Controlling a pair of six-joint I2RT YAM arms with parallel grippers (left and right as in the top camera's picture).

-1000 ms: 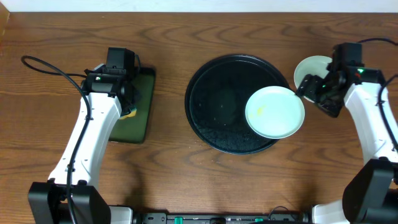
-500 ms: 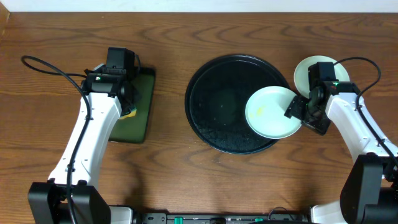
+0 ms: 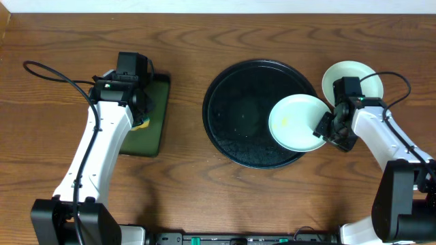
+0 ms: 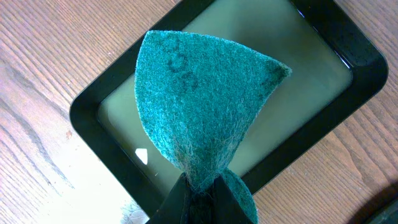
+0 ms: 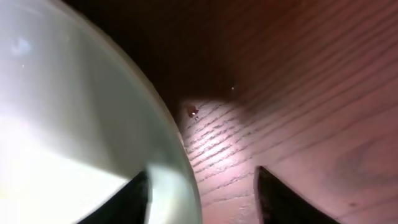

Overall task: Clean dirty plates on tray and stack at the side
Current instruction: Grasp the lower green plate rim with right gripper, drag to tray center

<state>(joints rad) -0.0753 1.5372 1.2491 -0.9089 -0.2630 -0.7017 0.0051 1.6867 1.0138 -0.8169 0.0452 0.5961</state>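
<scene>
Smeared plate: it lies half on the round tray, overhanging the tray's right rim. A yellowish smear sits left of the plate's centre.

Your right gripper is at this plate's right edge, low to the table. In the right wrist view its fingers stand well apart. One is over the plate's inner surface, the other is over bare wood, and the rim runs between them. The jaws are spread and nothing is clamped. You cannot tell whether the inner finger touches the plate. The forearm runs back and right from the gripper, elbow bent.

Second plate: on the table behind the right gripper, just off the tray. The right arm covers its near edge.

Your left gripper hangs above the rectangular tray, forearm stretched forward from the base. It is pinched closed on the middle of a teal scouring pad. The pad fans upward and hides much of the green tray floor beneath it.
</scene>
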